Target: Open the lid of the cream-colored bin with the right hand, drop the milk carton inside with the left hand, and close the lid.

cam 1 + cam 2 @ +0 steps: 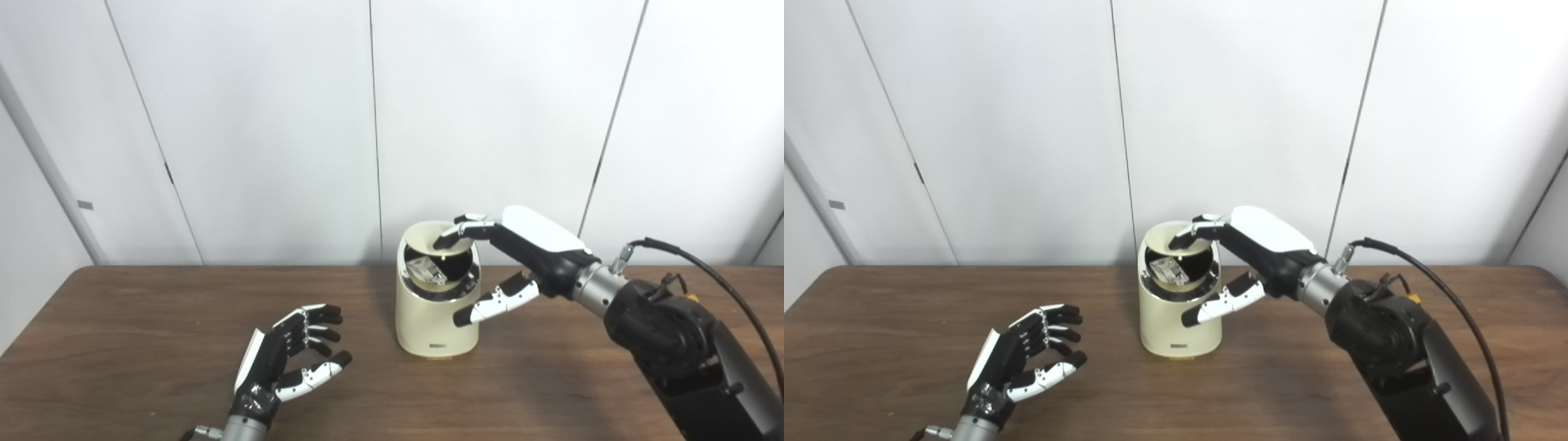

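The cream-colored bin [429, 321] stands upright at the middle of the table. Its round lid [427, 237] is tilted up at the back, leaving the mouth partly uncovered. A milk carton [425, 270] lies inside, seen through the gap. My right hand [527, 251] reaches in from the right; its fingertips [467, 228] rest on the lid's raised edge, and the thumb hangs apart in front of the bin wall. My left hand [288, 355] hovers low over the table to the bin's left, open and holding nothing.
The brown wooden table [153, 318] runs the width of the view, backed by white wall panels [257, 122]. My right forearm [674, 343] and its black cable [729, 288] cross the table's right side.
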